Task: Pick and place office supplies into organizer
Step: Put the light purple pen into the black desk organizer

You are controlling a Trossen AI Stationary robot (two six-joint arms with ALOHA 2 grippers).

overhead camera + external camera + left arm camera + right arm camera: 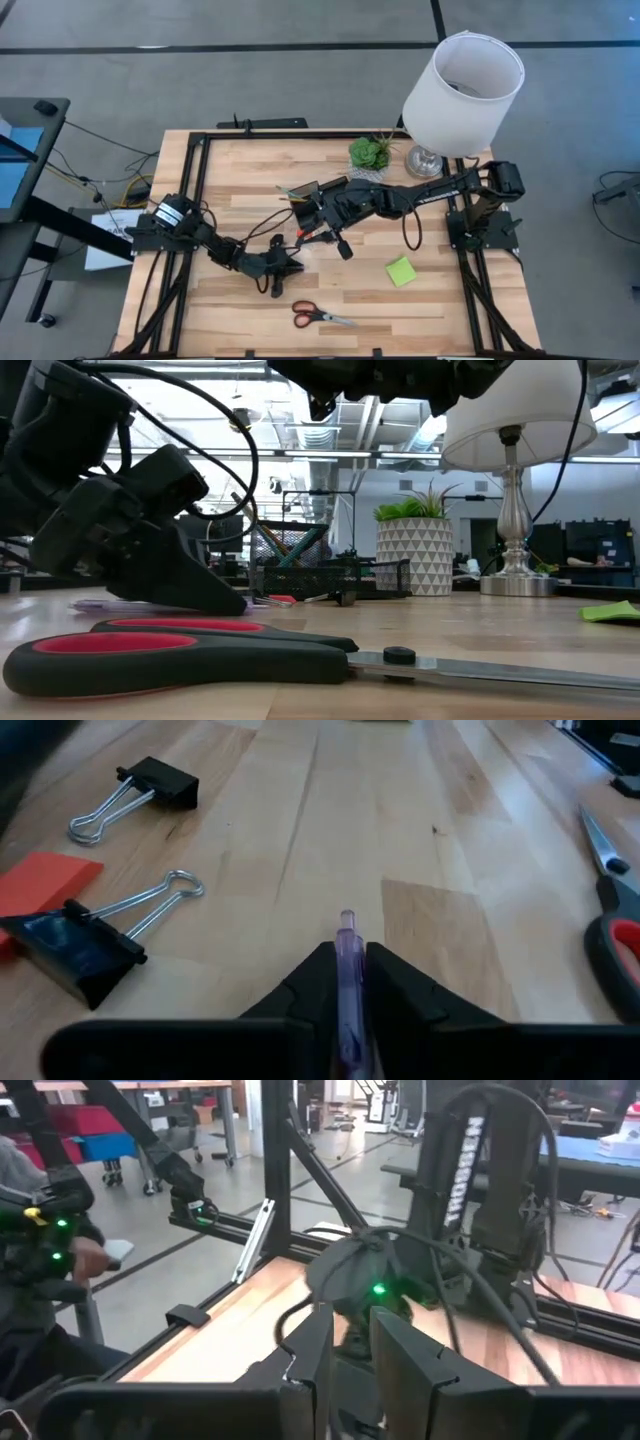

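My left gripper [288,266] [347,965] is low over the table's near left part, shut on a thin purple pen [347,932]. The red-handled scissors [318,316] [200,650] lie flat just nearer the front edge. The lime-green sticky-note pad [401,270] lies flat to the right. The black organizer [330,575] stands mid-table with pens sticking up in it. My right gripper [303,212] [350,1348] hangs above it. Its fingers stand a little apart with nothing seen between them. My left gripper pinches the purple pen between its two fingers, and the pen's end [347,925] sticks out just past the fingertips. The pen runs along the fingers, not across them. The fingers slant down from the table's left, with their tips [215,600] at the table top.
Two black binder clips [140,785] [90,940] and a flat red piece [45,880] lie just ahead of the left gripper. A potted plant [370,153] and a white-shaded lamp [462,80] stand at the far right. Bare wood lies between the scissors and the pad.
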